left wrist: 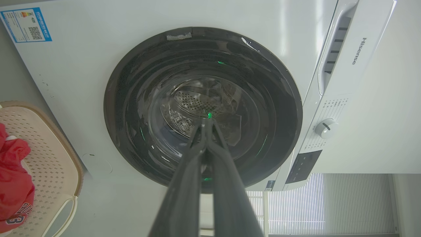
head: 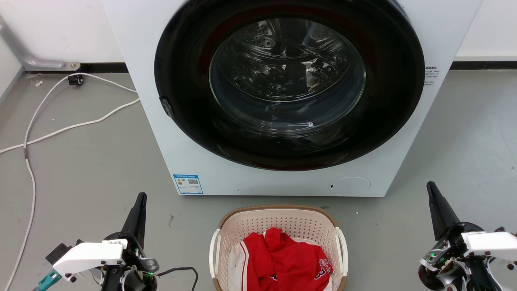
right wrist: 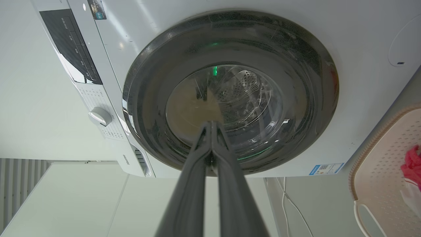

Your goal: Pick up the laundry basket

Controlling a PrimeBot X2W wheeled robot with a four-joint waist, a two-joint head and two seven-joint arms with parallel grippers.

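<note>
The laundry basket (head: 278,221) is light plastic, so it could slide away across the floor (head: 80,178) if a finger pushes it instead of hooking it. Its white side handles (head: 342,246) are thin, and a hand could easily miss one. If one hand lifts higher than the other, I think the basket would tip and the red shirt (head: 282,258) could fall out. The basket also sits just in front of the washer (head: 153,101), so a swing forward could bump it into the white front or the round glass door (head: 286,81).

Both hands have their two long fingers pressed together, with nothing between them. They would have to spread before they could take a handle. If they go down pressed together, they will only poke the rim.

The basket stands on the floor in the low middle of the head view, between the two hands, and its near end is cut off by the bottom edge. The left hand (head: 140,199) is off to the basket's left and the right hand (head: 430,186) is off to its right. Neither touches it. Both sets of fingers point at the washer and not at the basket. In each wrist view, part of the basket shows at the side edge, away from the fingers.
</note>
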